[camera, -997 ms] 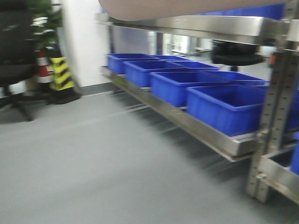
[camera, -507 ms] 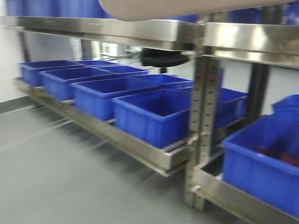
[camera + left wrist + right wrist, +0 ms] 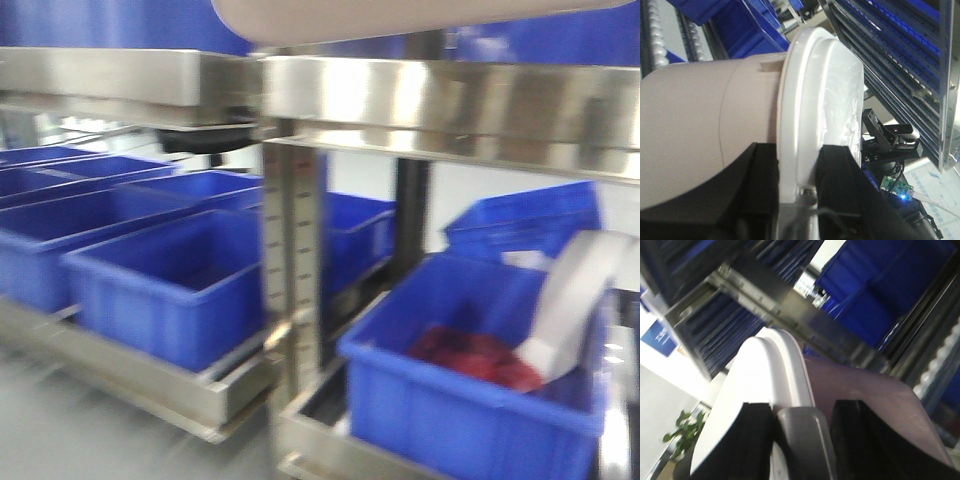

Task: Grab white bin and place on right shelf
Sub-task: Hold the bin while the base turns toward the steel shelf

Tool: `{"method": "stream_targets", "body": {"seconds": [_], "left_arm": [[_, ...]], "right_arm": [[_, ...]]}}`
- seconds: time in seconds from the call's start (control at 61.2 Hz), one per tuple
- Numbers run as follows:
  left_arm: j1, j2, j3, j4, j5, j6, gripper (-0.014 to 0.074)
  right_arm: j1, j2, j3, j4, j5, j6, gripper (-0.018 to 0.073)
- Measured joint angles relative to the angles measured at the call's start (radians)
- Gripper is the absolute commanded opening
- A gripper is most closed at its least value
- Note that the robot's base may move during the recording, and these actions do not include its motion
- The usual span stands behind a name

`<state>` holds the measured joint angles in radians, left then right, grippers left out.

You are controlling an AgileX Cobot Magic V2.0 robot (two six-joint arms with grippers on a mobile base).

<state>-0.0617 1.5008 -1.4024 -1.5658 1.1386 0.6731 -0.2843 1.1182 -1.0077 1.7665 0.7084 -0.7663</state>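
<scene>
The white bin (image 3: 400, 14) is held up between both arms, and only its pinkish underside shows at the top edge of the front view. In the left wrist view its off-white body (image 3: 700, 120) and pale lid (image 3: 825, 100) fill the frame. My left gripper (image 3: 799, 152) is shut on the lid's rim. My right gripper (image 3: 802, 412) is shut on the bin's other end, its black fingers (image 3: 757, 440) on either side of a grey clasp (image 3: 805, 440). The right shelf (image 3: 450, 100), shiny steel with a broad front rail, is just below and behind the bin.
A perforated steel post (image 3: 290, 250) stands in the middle. Blue open crates (image 3: 170, 290) fill the lower rack at left. Another blue crate (image 3: 470, 410) at lower right holds something red and a white strip (image 3: 570, 300). More blue crates sit on the upper level.
The front view has swung right: the cone and plant are gone, the racks slid left and closer, and the right rack section now fills about the right half of the frame. The bin stays at the top.
</scene>
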Motion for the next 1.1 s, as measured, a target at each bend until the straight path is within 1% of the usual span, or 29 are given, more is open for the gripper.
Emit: {"method": "stream_targets", "body": {"seconds": [1.096], "left_arm": [[0.0, 0.0, 0.0, 0.0, 0.004, 0.0, -0.0126]], "right_arm": [[0.0, 0.0, 0.0, 0.0, -0.002, 0.0, 0.0059]]}}
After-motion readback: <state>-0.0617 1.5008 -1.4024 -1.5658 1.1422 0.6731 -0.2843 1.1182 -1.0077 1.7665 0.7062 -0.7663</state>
